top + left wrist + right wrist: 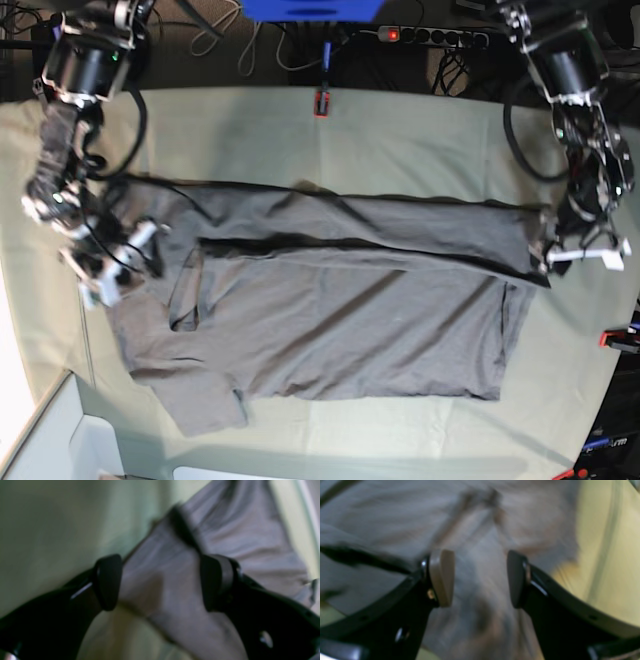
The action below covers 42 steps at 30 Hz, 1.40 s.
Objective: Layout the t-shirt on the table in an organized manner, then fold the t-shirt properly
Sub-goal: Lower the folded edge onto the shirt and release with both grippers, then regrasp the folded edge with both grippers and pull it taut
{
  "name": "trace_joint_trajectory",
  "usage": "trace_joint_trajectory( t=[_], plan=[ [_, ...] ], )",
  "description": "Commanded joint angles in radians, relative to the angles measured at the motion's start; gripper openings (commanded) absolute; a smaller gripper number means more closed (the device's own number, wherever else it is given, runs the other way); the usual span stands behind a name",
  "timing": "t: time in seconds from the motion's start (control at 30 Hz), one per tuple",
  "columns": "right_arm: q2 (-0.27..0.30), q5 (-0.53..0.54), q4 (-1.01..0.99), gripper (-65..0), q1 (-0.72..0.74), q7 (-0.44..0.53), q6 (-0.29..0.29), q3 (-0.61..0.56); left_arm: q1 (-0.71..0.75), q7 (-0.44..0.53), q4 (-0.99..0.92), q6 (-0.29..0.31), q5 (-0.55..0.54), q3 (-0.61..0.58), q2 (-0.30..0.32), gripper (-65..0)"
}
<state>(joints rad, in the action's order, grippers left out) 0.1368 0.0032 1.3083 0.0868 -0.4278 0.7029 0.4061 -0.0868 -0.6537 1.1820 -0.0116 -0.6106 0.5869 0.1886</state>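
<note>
The grey t-shirt (350,320) lies spread across the table (420,130), its neck toward the left and its far edge doubled over into a long band. My left gripper (553,252) hovers at the shirt's right end. In the left wrist view its jaws (160,582) stand open over grey cloth (250,542), with pale green table cover (50,530) beside it. My right gripper (150,245) is at the shirt's left shoulder. In the right wrist view it (480,578) is open, with blurred shirt fabric (382,517) beneath and between the fingers and table cover (607,555) to the right.
A red clamp (322,102) grips the table's far edge and another (612,338) sits at the right edge. A power strip (430,36) and cables lie behind the table. A white box (60,440) stands at the near left corner.
</note>
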Motion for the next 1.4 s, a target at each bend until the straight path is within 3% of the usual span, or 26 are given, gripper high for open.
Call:
trace_joint_trajectory(
  t=[0.0, 0.17, 0.43, 0.77, 0.9, 1.27, 1.37],
  plan=[
    [0.01, 0.016, 0.027, -31.0, -0.005, 0.022, -0.005, 0.023, -0.011, 0.015, 0.016, 0.009, -0.012, 0.0, 0.016, -17.8],
    [0.005, 0.017, 0.086, -31.0, -0.097, 0.024, -0.005, 0.084, 0.009, 0.016, 0.006, 0.009, -0.012, 0.0, 0.013, -17.8],
    [0.004, 0.017, 0.165, -31.0, -0.209, 0.024, -0.005, 0.086, -0.014, 0.016, -0.089, 0.009, -0.012, 0.0, 0.015, -19.0],
    [0.004, 0.017, 0.173, -30.6, -0.266, 0.024, -0.005, 0.084, -0.012, 0.018, -0.096, 0.009, -0.012, 0.0, 0.009, -47.7],
    [0.005, 0.017, 0.153, -30.6, -0.252, 0.024, -0.005, 0.081, -0.012, 0.016, -0.089, 0.011, -0.013, 0.002, 0.007, -64.8],
    [0.048, 0.013, -0.059, -31.2, -0.169, 0.025, -0.005, 0.086, -0.012, 0.016, -0.087, 0.011, -0.016, 0.002, 0.015, -64.8],
    [0.048, 0.013, -0.059, -35.7, -0.175, 0.025, -0.005, 0.08, -0.012, 0.016, -0.087, 0.011, -0.018, 0.002, 0.016, -64.8]
  ],
)
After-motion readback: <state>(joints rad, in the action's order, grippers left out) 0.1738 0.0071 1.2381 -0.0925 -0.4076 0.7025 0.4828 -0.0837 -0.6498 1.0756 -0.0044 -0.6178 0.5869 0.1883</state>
